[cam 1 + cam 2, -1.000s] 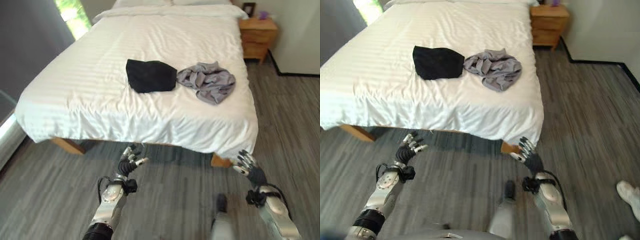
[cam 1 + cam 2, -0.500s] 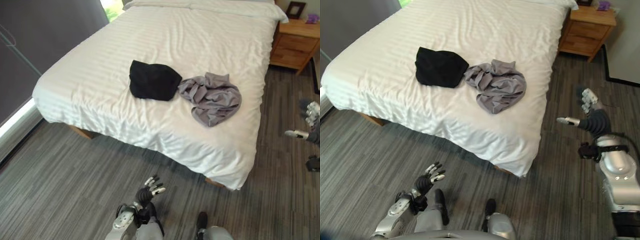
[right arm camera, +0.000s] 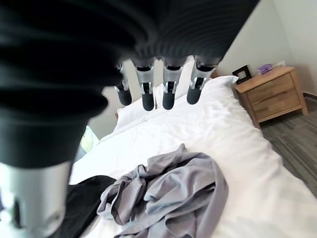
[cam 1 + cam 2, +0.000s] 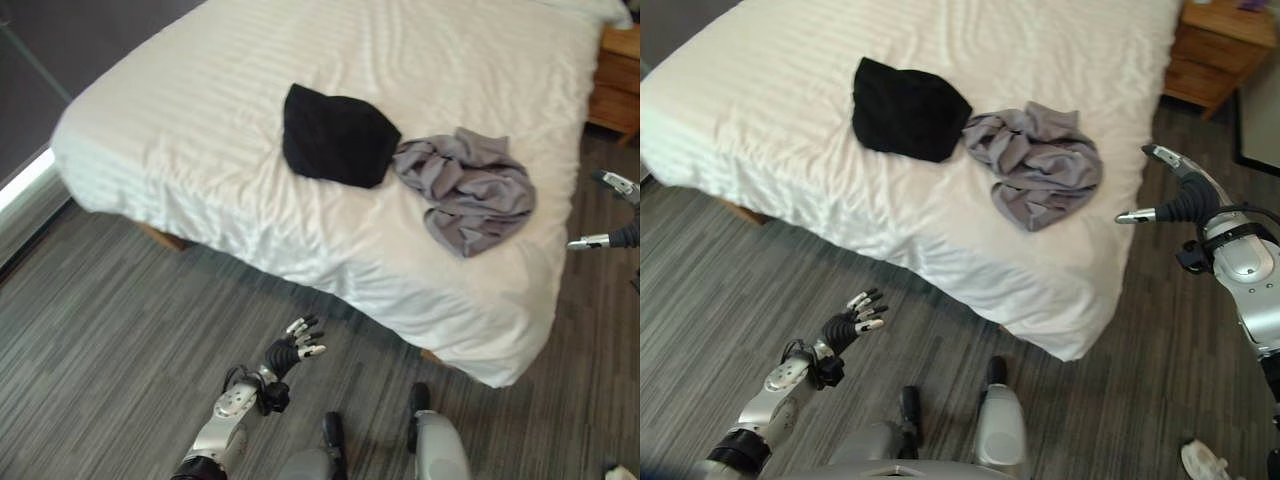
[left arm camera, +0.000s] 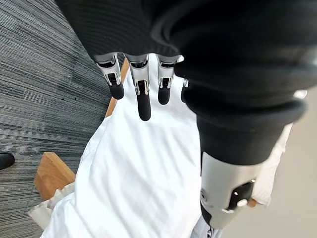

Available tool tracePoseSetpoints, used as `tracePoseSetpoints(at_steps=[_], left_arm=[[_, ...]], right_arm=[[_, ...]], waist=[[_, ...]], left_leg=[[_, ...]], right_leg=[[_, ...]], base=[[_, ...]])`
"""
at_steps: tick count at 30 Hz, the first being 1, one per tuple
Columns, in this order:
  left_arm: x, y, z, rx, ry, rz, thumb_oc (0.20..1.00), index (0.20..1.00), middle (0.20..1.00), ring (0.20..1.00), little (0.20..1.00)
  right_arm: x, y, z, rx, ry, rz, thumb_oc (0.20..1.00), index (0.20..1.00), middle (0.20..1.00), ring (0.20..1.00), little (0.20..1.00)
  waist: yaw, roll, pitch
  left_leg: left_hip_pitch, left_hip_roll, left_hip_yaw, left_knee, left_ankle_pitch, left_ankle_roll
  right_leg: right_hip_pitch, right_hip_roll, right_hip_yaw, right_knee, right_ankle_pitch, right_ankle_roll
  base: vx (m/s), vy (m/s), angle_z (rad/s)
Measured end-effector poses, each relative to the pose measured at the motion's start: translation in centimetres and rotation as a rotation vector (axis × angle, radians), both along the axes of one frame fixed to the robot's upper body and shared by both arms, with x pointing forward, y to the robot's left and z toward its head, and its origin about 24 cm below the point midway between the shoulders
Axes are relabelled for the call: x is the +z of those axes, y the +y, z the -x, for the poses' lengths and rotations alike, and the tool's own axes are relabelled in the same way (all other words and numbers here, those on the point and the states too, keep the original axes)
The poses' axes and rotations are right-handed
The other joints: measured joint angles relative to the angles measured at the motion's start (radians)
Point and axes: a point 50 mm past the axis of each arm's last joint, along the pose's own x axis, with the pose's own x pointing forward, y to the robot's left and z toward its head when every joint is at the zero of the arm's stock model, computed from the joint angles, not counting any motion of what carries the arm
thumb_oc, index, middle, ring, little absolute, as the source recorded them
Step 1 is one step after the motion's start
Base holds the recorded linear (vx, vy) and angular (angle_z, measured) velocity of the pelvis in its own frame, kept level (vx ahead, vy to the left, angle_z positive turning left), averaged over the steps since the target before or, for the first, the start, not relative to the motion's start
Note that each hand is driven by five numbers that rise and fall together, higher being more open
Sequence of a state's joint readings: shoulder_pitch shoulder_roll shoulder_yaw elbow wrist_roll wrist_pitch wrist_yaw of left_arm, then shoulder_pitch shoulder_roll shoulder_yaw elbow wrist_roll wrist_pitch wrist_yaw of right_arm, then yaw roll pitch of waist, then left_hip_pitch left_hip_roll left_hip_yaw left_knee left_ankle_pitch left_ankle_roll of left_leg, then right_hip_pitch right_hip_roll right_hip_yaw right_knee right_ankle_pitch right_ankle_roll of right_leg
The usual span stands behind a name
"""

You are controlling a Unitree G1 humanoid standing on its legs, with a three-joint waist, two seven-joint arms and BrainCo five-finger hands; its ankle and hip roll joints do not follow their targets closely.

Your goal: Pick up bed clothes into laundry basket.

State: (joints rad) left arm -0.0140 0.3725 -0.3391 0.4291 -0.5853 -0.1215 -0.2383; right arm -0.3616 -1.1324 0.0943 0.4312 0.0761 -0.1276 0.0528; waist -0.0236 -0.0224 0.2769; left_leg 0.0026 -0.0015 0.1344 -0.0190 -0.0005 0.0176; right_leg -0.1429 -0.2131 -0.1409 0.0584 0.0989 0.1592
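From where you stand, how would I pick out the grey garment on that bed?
Start at the big white bed. Two pieces of clothing lie side by side near its foot end, by the corner closer to the wooden nightstand. The grey garment is the crumpled, pale one nearer that nightstand; its neighbour, the black garment, is dark and lies flatter.

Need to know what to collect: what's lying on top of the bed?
On the white bed lie a black garment and a crumpled grey garment, edges touching. Whatever lies beneath them is covered.
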Motion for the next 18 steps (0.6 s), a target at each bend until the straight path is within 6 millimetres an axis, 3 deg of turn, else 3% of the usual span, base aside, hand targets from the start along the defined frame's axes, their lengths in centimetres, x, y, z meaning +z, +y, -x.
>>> tracePoseSetpoints(at_steps=[2,4,5,7,9,11,15,18], left_arm=[[-0.2,-0.4,0.6,-0.007,0.008,0.014,1.000,1.000,1.000,1.000,1.000],[-0.5,-1.0,1.1,-0.019,0.023,0.029,1.000,1.000,1.000,1.000,1.000],[-0.5,-1.3,1.2,-0.033,0.020,0.034,1.000,1.000,1.000,1.000,1.000],[-0.8,-1.0,1.6,-0.037,0.039,0.019,1.000,1.000,1.000,1.000,1.000],[-0.5,-1.2,1.4,-0.041,0.022,0.023,1.000,1.000,1.000,1.000,1.000],[-1.0,-0.7,1.9,-0.044,0.047,0.003,1.000,1.000,1.000,1.000,1.000],[-0.3,0.1,1.5,-0.059,0.021,-0.035,1.000,1.000,1.000,1.000,1.000],[0.4,1.3,1.4,-0.059,-0.004,-0.073,1.000,1.000,1.000,1.000,1.000]], right_arm=[[1.4,0.0,-1.1,-0.010,-0.001,0.043,1.000,1.000,1.000,1.000,1.000],[3.2,-0.5,-2.8,-0.064,0.054,0.220,1.000,1.000,1.000,1.000,1.000],[5.0,-1.1,-3.0,-0.109,0.017,0.269,1.000,1.000,1.000,1.000,1.000],[6.3,-1.7,-4.4,-0.196,0.027,0.296,1.000,1.000,1.000,1.000,1.000],[7.0,-2.8,-3.9,-0.263,0.030,0.320,1.000,1.000,1.000,1.000,1.000],[6.2,-2.8,-4.9,-0.300,0.078,0.362,1.000,1.000,1.000,1.000,1.000],[4.5,-4.2,-4.3,-0.374,0.144,0.352,1.000,1.000,1.000,1.000,1.000],[3.2,-4.3,-4.1,-0.380,0.134,0.296,1.000,1.000,1.000,1.000,1.000]], waist=[[0.007,0.010,-0.004],[0.012,0.015,-0.010],[0.031,0.016,-0.011],[0.048,0.017,-0.014],[0.058,0.017,-0.017],[0.069,0.011,-0.021],[0.118,0.013,-0.019],[0.143,0.034,-0.004]], left_leg=[[-0.010,0.007,-0.005,-0.009,0.005,-0.008],[-0.022,0.012,-0.010,-0.014,0.008,-0.013],[-0.036,0.017,-0.019,-0.016,0.013,-0.018],[-0.054,0.017,-0.033,-0.014,0.015,-0.023],[-0.069,0.020,-0.040,-0.017,0.021,-0.029],[-0.086,0.022,-0.050,-0.019,0.027,-0.035],[-0.144,0.022,-0.076,-0.033,0.052,-0.040],[-0.191,0.022,-0.092,-0.032,0.064,-0.045]], right_leg=[[0.007,0.009,-0.013,-0.034,0.016,-0.006],[0.027,0.018,-0.028,-0.094,0.044,-0.004],[0.027,0.023,-0.041,-0.113,0.057,-0.016],[0.032,0.025,-0.056,-0.138,0.070,-0.019],[0.026,0.028,-0.073,-0.146,0.073,-0.021],[0.020,0.031,-0.081,-0.158,0.076,-0.022],[-0.033,0.032,-0.104,-0.158,0.083,-0.031],[-0.071,0.031,-0.120,-0.158,0.083,-0.029]], base=[[0.00,-0.065,0.11],[-0.01,-0.048,0.11],[-0.02,-0.059,0.15],[-0.03,-0.033,0.17],[-0.05,-0.032,0.23],[-0.05,-0.018,0.14],[-0.06,-0.036,0.20],[-0.07,-0.025,0.16]])
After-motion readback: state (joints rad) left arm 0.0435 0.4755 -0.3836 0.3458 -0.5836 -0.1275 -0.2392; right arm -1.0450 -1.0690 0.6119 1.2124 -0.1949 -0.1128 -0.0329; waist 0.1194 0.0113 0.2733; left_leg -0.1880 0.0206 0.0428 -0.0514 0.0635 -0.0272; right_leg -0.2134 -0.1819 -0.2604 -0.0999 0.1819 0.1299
